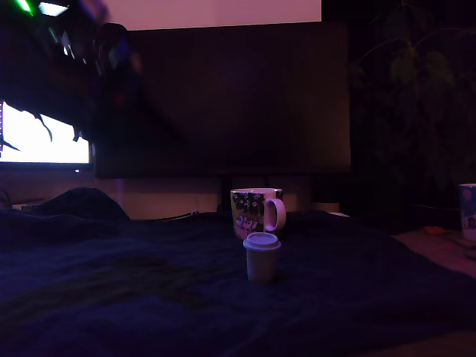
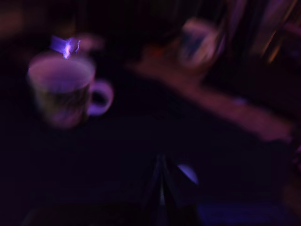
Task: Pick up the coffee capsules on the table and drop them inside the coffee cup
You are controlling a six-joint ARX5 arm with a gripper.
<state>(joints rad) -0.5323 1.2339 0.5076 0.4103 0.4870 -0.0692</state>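
One capsule [image 1: 262, 256] stands upright on the dark blue table [image 1: 111, 297], wide rim up, just in front of the patterned cup [image 1: 256, 212], whose handle points to the exterior view's right. It sits near the cup, so the carry should be short. The arm is a dark blur at the exterior view's upper left, well apart. In the blurred wrist view the hand [image 2: 162, 188] appears nearly closed and empty, though I cannot tell for sure.
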